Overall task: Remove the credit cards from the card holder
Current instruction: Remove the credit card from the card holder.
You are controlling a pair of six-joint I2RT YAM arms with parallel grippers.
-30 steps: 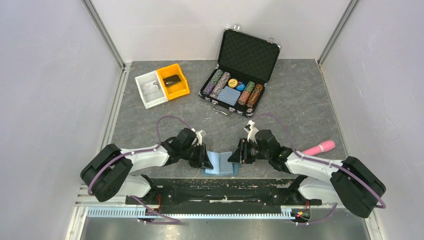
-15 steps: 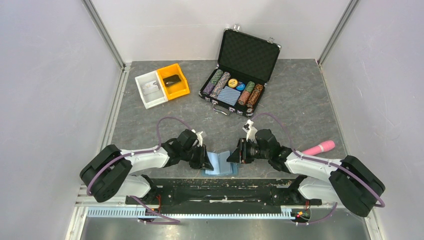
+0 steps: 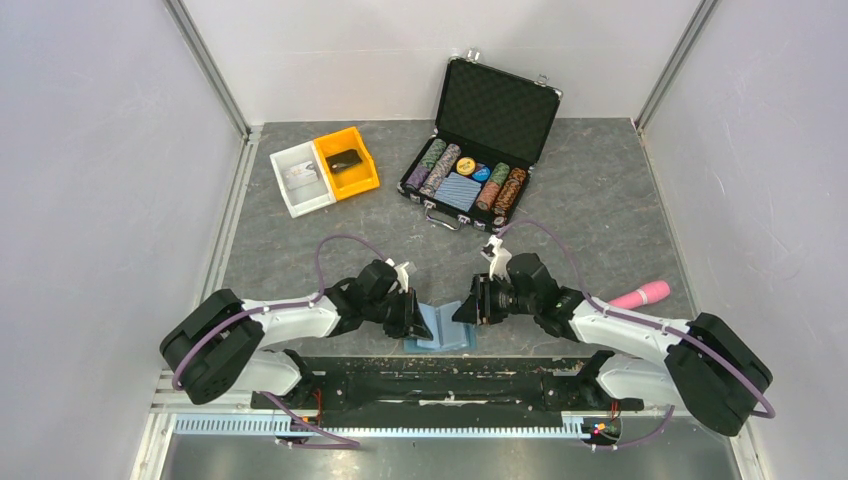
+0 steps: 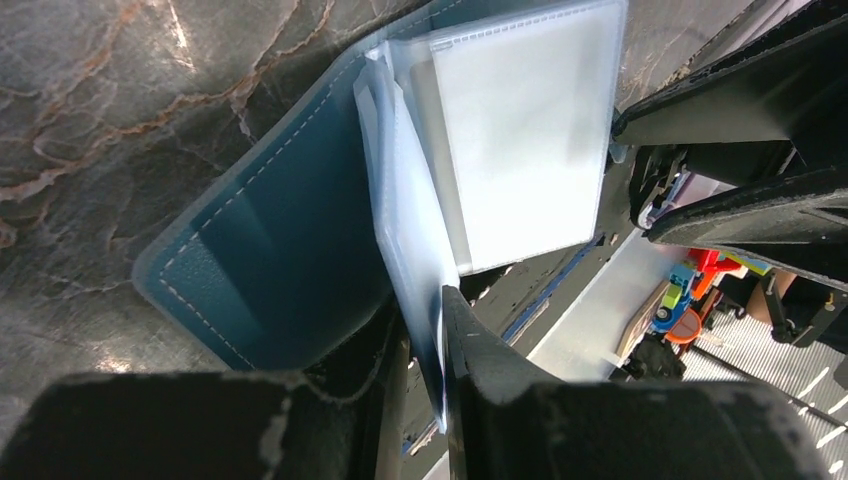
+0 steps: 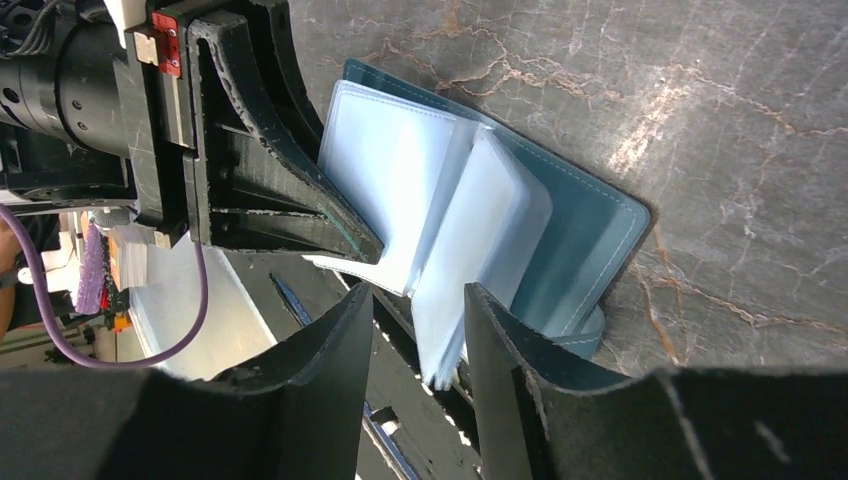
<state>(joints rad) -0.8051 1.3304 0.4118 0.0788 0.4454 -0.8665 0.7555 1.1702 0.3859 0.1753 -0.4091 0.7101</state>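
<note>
The card holder is a light-blue wallet lying open near the table's front edge, between my two grippers. My left gripper is shut on one clear sleeve of the card holder, pinching its lower edge. My right gripper is open. A stack of clear sleeves hangs between its fingers, close to the right one. The cover lies flat on the table. No black credit card shows in the sleeves. A flat black card lies in the yellow bin.
A yellow bin and a white bin stand at the back left. An open black poker-chip case stands at the back centre. A pink cylinder lies behind my right arm.
The left gripper has closed a little on the card holder, and the right one has opened a little. The right gripper has stayed over the sleeves. The left gripper holds its sleeve as before.
</note>
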